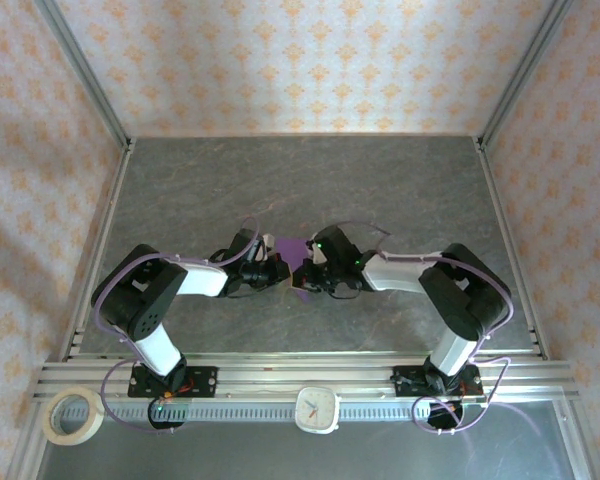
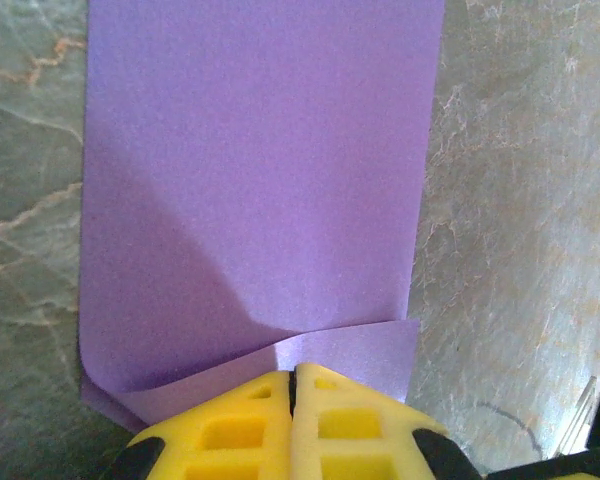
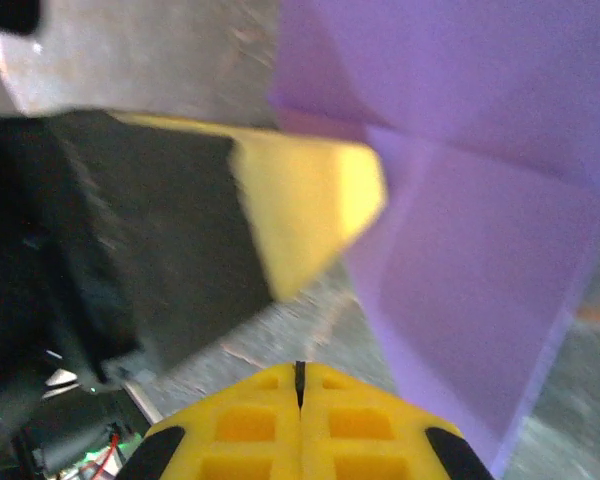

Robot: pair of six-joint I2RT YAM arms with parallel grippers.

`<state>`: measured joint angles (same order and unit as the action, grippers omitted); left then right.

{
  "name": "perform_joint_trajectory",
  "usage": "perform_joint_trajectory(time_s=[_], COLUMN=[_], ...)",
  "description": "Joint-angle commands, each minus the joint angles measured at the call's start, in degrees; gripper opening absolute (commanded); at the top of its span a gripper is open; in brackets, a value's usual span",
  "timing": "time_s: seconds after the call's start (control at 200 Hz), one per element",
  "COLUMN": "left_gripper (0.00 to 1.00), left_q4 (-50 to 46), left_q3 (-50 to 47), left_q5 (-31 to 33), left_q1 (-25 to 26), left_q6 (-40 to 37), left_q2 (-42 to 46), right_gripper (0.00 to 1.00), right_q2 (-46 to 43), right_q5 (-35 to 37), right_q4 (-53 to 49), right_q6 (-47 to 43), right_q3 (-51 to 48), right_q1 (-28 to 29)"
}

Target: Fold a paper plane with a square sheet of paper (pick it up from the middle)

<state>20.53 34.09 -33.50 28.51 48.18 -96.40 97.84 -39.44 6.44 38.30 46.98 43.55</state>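
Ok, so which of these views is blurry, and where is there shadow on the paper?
Right wrist: smeared throughout, the paper has soft edges. Left wrist: sharp, with a soft shadow across the paper's lower left, above the left tool. Top external: evenly lit and in focus, no glare on the table.

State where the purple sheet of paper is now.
In the top view the purple sheet of paper lies on the table between the left pincer and the right pincer, one edge curled up at the left pincer's tips.
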Motion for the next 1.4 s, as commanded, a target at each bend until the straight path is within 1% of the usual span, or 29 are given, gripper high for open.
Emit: perform_joint_trajectory(time_s=[0.0, 0.09, 0.215, 0.405, 0.581, 0.731, 0.891, 0.951, 1.006, 1.061, 1.201, 1.391], left_gripper=[0.0, 0.0, 0.0, 0.01, 0.0, 0.0, 0.0, 0.0, 0.0, 0.0, 0.0, 0.0], left_q4=[-3.7, -4.7, -5.5, -4.8, -5.2, -3.2, -1.5, -2.2, -3.7, -5.0, -5.0, -5.1], left_q3=[0.7, 1.4, 2.7, 4.2, 3.5, 0.9, 0.3, 0.6, 0.9, 1.2, 0.3, -0.1], left_q5=[3.2, 3.3, 3.4, 2.7, 3.3, 3.2, 2.5, 3.3, 5.3, 6.5, 6.8, 5.1], left_q1=[0.4, 0.4, 0.4, 0.7, 1.9, 2.6, 2.6, 2.4, 2.4, 1.8, -0.8, -5.4], left_q6=[-0.2, -0.9, -1.8, -2.8, -0.9, 1.1, 1.1, 0.3, -0.9, -1.4, -2.0, -3.9], left_q2=[-0.9, -0.6, 0.0, 4.8, 7.6, 6.9, 3.6, 2.5, 1.7, 1.0, 0.3, -0.1], right_gripper=[0.01, 0.0, 0.0, 0.0, 0.0, 0.0, 0.0, 0.0, 0.0, 0.0, 0.0, 0.0], right_q2=[4.3, 5.9, 5.4, 5.1, 5.2, 5.3, 5.3, 5.2, 5.1, 5.0, 4.8, 5.0], right_q5=[1.5, 1.8, 2.9, 3.5, 4.2, 4.3, 4.3, 4.3, 4.3, 4.1, 4.2, 3.9], right_q4=[-3.7, -3.3, -3.0, -0.3, 0.4, 0.4, 0.1, 0.0, -0.1, -0.2, -0.5, -0.3], right_q6=[-1.7, -1.4, -1.2, 0.7, 1.7, 1.8, 1.8, 1.7, 1.7, 1.6, 1.1, 0.7], right_q3=[1.6, 0.5, -2.9, -6.3, -6.5, -6.3, -6.2, -6.3, -6.5, -6.6, -7.2, -7.9], right_q1=[-0.2, -0.2, -0.1, -0.1, -0.1, -0.2, -0.3, -0.2, -0.2, -0.2, -0.2, -0.2])
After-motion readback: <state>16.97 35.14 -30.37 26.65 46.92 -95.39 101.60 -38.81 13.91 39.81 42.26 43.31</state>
